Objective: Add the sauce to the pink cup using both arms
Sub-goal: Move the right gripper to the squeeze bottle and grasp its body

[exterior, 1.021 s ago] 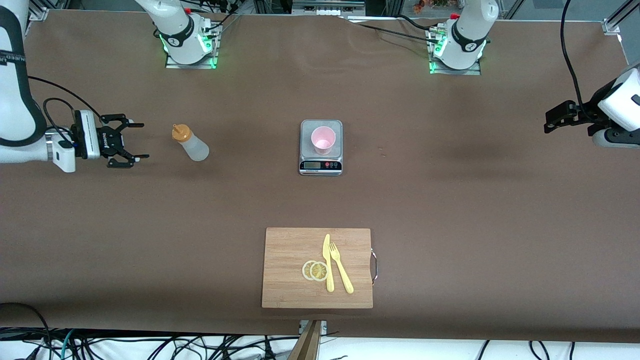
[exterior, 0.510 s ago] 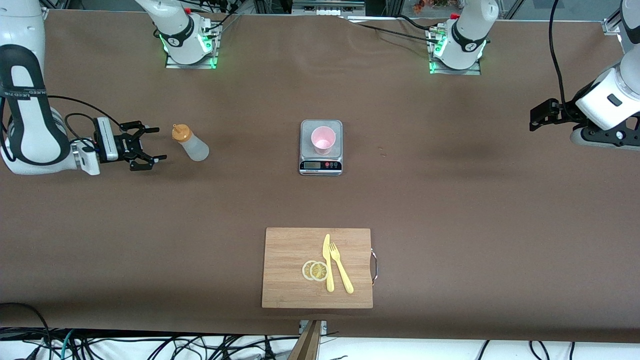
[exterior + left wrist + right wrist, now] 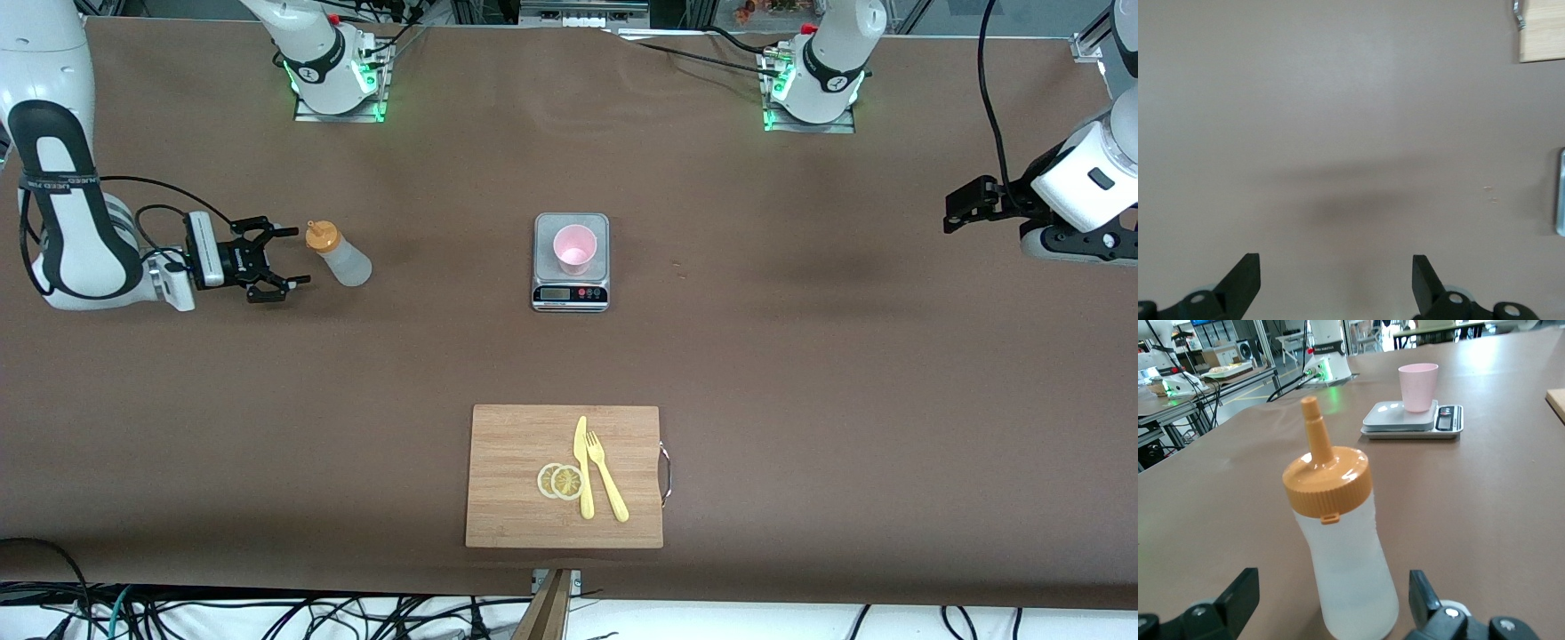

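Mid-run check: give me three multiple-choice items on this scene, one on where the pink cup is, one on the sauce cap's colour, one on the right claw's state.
1. The pink cup stands: A) on the cutting board B) on the scale C) on bare table
2. The sauce bottle has a cap coloured: A) orange B) green C) black
3. The right claw is: A) shut on the bottle B) open beside the bottle C) over the cup

Answers: 1 B, the cup rests on the scale's platform. 2 A, the nozzle cap is orange. 3 B, its fingers stand apart, not touching the bottle.
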You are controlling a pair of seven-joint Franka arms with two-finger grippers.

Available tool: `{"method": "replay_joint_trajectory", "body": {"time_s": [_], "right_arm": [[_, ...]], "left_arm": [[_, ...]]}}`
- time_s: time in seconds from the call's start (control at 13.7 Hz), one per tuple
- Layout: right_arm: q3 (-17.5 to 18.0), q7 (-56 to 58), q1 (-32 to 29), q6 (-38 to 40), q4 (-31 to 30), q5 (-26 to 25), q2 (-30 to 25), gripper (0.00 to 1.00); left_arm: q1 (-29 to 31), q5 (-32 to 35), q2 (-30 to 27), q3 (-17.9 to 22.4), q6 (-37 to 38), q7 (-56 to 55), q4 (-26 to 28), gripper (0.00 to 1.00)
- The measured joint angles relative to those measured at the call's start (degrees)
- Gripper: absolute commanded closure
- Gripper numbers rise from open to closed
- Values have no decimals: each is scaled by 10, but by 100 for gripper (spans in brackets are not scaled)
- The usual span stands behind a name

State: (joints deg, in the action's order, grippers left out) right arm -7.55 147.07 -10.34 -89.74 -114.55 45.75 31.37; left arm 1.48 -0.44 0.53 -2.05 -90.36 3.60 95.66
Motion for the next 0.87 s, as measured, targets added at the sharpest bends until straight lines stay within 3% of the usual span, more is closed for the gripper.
{"method": "replay_joint_trajectory", "body": {"time_s": [0.66, 0.87], "right_arm": [[2, 43, 24, -7, -25, 56, 28, 2], [2, 45, 24, -9, -31, 66, 31, 25]], "left_arm": [[7, -9, 1, 3, -3, 0, -3, 0], [9, -9, 2, 3, -6, 0, -3, 0]]}}
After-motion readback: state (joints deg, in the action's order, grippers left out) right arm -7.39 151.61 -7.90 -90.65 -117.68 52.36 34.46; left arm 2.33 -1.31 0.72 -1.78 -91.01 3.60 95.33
